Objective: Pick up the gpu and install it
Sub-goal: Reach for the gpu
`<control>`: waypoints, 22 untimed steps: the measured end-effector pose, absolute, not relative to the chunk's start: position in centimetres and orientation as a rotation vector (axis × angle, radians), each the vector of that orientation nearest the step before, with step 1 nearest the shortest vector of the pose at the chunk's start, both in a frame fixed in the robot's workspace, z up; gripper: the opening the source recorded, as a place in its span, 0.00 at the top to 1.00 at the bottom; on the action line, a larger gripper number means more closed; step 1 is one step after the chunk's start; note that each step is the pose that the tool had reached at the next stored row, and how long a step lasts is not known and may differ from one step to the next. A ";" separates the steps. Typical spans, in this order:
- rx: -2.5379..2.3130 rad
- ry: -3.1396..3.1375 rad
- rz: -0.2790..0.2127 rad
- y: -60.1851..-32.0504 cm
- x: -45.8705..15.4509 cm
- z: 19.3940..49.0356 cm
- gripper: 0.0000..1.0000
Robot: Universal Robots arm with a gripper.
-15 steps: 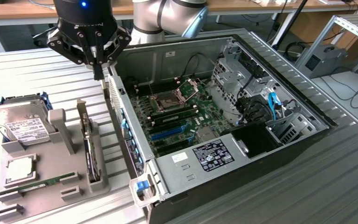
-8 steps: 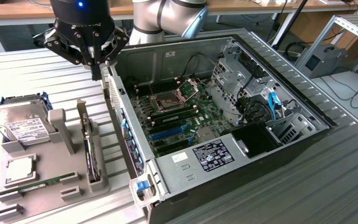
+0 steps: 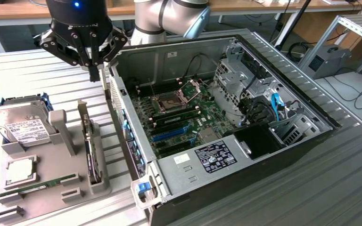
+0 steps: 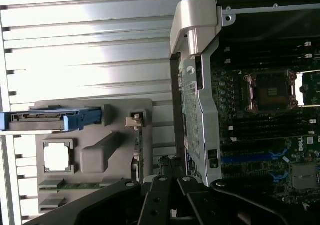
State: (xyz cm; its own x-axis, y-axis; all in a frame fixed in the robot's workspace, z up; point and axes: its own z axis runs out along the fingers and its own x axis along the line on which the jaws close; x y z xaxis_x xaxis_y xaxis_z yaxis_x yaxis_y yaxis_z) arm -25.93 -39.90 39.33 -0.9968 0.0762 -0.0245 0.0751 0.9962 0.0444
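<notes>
Exterior view: the gripper (image 3: 94, 74) was seen above the slatted metal table (image 3: 36, 75), just beside the outer wall of the open computer case (image 3: 162, 59) on the exterior view's left. Its fingers were pressed together with nothing held between them. The gpu (image 3: 90, 146) was seen standing on edge in a slot of the grey fixture (image 3: 55, 202), on the side of the fixture nearest the case, below the gripper in the picture and apart from it. On the same fixture a hard drive (image 3: 20, 127) in a blue carrier and a memory stick (image 3: 39, 184) stood on edge, and a processor chip was laid flat. Inside the case the motherboard (image 3: 187, 115) was exposed, with an open processor socket (image 3: 168, 102). Wrist view: the black linkages of the gripper (image 4: 167, 167) were seen meeting at closed fingertips, again with nothing gripped. The gpu (image 4: 142, 150) was seen edge-on in its slot in the fixture (image 4: 115, 110), between the grey upright post of the fixture and the silver rear panel of the case (image 4: 200, 110), close to the fingertips but not visibly touched by them. The hard drive (image 4: 50, 119), the processor chip (image 4: 56, 157) and the memory stick (image 4: 75, 186) were seen on the fixture, and the motherboard (image 4: 250, 135) with its socket (image 4: 272, 91) within the case.
</notes>
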 end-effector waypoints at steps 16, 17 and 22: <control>0.118 3.113 0.068 -39.9 -27.0 39.3 0.89; 0.118 3.112 0.068 -39.9 -27.1 39.3 0.89; 0.118 3.113 0.068 -39.9 -27.3 39.3 0.89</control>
